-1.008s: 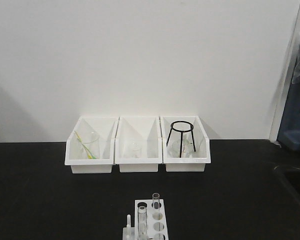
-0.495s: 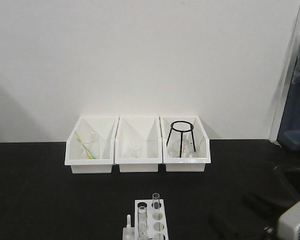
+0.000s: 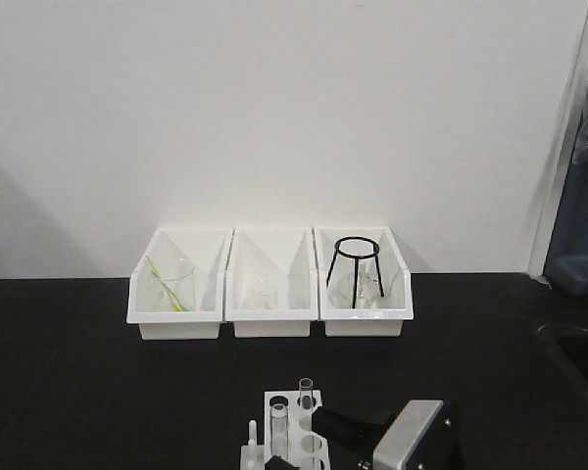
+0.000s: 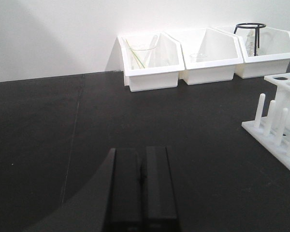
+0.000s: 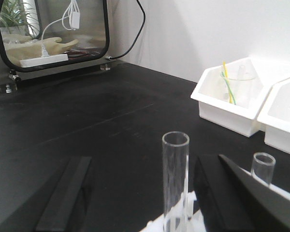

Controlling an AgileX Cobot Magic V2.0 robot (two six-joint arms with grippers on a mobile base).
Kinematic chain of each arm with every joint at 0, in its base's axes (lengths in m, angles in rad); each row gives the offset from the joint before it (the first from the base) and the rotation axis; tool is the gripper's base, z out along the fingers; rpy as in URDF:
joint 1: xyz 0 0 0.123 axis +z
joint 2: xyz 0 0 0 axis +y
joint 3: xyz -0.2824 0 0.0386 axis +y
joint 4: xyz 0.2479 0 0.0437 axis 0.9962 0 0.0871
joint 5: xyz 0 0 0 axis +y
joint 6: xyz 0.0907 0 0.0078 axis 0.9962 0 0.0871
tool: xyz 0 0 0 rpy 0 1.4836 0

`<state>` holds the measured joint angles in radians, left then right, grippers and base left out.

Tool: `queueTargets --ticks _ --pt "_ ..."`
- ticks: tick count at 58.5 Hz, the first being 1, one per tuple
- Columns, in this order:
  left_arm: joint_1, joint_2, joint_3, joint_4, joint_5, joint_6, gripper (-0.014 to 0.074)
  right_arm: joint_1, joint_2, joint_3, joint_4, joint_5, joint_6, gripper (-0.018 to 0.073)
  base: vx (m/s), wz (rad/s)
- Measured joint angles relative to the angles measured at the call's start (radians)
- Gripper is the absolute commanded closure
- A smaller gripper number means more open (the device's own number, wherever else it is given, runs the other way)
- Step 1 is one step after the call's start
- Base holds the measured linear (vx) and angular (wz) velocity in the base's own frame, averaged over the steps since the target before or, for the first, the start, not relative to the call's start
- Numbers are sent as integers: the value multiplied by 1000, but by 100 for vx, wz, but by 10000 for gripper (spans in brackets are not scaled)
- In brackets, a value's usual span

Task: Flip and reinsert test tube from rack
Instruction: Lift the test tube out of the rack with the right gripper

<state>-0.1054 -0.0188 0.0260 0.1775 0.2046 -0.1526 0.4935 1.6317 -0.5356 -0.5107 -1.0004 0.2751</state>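
The white rack (image 3: 309,436) stands at the near middle of the black bench, with pegs on its left side. Two clear test tubes stand upright in it, a front tube (image 3: 279,427) and a rear tube (image 3: 305,392). My right gripper (image 3: 338,427) reaches to the rack from the right. In the right wrist view it (image 5: 142,166) is open, with the front tube (image 5: 175,179) standing between its fingers untouched and the rear tube (image 5: 262,167) beyond the right finger (image 5: 217,193). My left gripper (image 4: 142,179) is shut and empty, low over the bench, left of the rack (image 4: 280,121).
Three white open-front bins stand by the back wall: the left bin (image 3: 176,315) with a beaker and a yellow-green straw, the middle bin (image 3: 270,315), and the right bin (image 3: 365,315) with a black wire tripod. A sink edge (image 3: 578,343) lies right. A glass-fronted box (image 5: 48,34) stands far left.
My right arm has come into the front view from the bottom right and moved left to the rack. The tubes and rack have not moved.
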Motion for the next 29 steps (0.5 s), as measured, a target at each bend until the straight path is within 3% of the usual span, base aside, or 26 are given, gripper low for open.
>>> queueTargets --ticks 22,29 --pt "0 0 0 0 0 0 602 0 222 -200 -4 -5 0 71 0 0" --pt "0 0 0 0 0 0 602 0 256 -210 -5 -5 0 121 0 0"
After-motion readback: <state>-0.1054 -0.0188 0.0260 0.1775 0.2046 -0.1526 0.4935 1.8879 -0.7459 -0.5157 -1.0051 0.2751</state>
